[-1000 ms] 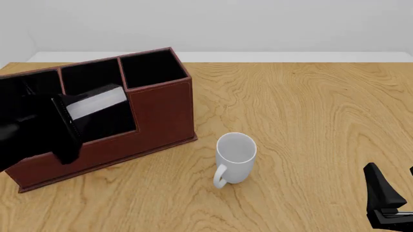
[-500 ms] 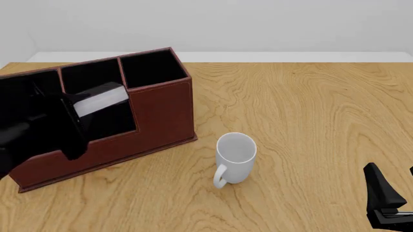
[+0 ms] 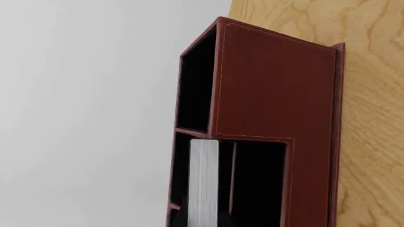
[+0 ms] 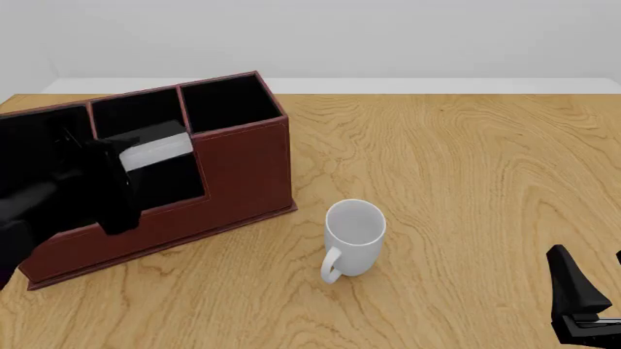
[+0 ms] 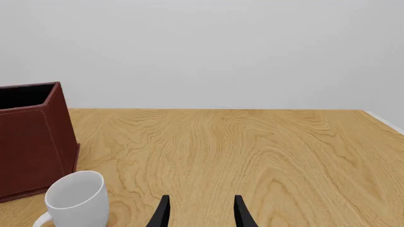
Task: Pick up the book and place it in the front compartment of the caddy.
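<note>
Left arm coming in low from the left edge of the front view, black bulk draped over the caddy's (image 4: 243, 171) near side, left gripper (image 4: 115, 190) reaching in over the stepped-down front wall. Fingers mostly lost against the black interior, but clamped on the book (image 4: 153, 151) by the look of it, book sticking out past the gripper's end. Can't make out the fingertips in the left wrist view at all.

Book held on edge, long axis running roughly along the caddy's length, white page-edge strip facing up and toward the camera, tilted a bit so the far-right end sits higher. In the left wrist view, page strip (image 3: 203, 182) lined up just beside the thin divider, inside the front compartment's opening, black cover barely distinguishable from the dark lining.

Caddy reddish-brown with pale stitching, angled on the wood table (image 4: 466, 167), taller back compartments open-topped.

Right gripper (image 5: 200, 213) parked low at the near right, fingers apart, nothing between them. White mug (image 4: 353, 236) upright just beside the caddy's right corner, not touching
</note>
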Tool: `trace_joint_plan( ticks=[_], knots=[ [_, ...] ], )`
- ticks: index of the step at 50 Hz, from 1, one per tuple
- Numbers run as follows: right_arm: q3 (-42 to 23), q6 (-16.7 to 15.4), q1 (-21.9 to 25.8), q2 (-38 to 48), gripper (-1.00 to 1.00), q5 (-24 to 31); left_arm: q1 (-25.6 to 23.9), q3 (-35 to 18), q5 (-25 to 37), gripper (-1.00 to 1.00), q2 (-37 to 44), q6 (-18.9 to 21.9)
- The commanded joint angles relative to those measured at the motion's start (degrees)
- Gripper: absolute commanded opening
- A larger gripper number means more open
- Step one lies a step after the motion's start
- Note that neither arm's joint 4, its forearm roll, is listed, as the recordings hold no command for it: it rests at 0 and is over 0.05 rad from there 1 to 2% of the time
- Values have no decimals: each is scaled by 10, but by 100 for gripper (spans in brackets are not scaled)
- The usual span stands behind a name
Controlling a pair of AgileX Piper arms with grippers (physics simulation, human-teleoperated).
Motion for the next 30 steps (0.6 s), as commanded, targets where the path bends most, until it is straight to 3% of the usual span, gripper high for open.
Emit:
trace_joint_plan(
  ticks=[1,19,27,30],
  knots=[
    [0,0,0,0,100,0,-2,-20,-27,-100,40,17],
    [0,0,0,0,100,0,17,-47,-81,-100,97,33],
    [0,0,0,0,100,0,39,-89,-44,-100,116,17],
    [0,0,0,0,100,0,37,-76,-47,-100,103,23]
  ],
)
